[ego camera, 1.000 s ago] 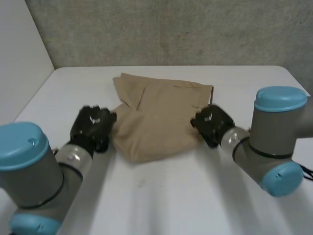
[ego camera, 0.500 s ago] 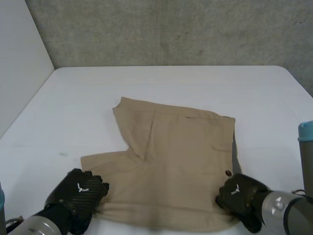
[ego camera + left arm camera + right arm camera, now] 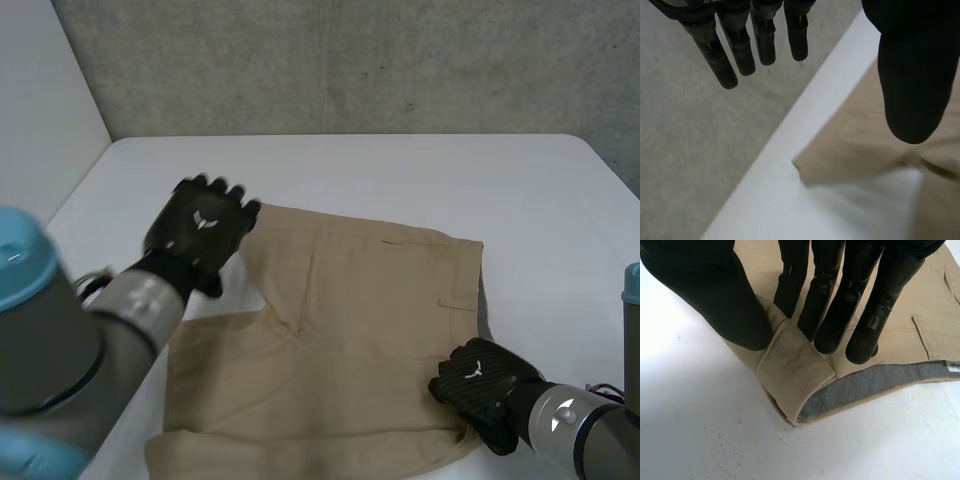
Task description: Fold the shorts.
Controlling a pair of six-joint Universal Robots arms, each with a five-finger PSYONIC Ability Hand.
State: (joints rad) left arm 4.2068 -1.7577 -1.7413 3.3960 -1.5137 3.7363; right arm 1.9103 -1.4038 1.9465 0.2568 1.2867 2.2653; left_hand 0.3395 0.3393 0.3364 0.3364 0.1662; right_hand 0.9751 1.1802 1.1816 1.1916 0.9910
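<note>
So far: shorts laid out, no fold made

Apparently the job is at its start. The tan shorts [image 3: 340, 340] lie spread on the white surface [image 3: 400, 170], a little toward 6 o'clock of its middle. The waistband runs along their 3 o'clock side, and the two legs reach toward 9 o'clock with a notch between them. No layer is doubled over another, apart from a small turned-up bit at the 5 o'clock corner, where grey lining shows.

The right hand [image 3: 478, 385] sits at that 5 o'clock corner. In its wrist view the thumb and fingers [image 3: 825, 300] are clamped on the waistband corner, with a ridge of cloth pinched between them.

The left hand [image 3: 200, 235] hovers above the leg corner at 10 o'clock. Its fingers [image 3: 740, 45] are straight and well apart from the thumb, and it holds nothing.

By my reading only one of two grips is in place. The left hand has yet to take its corner, and every fold is left to do.
</note>
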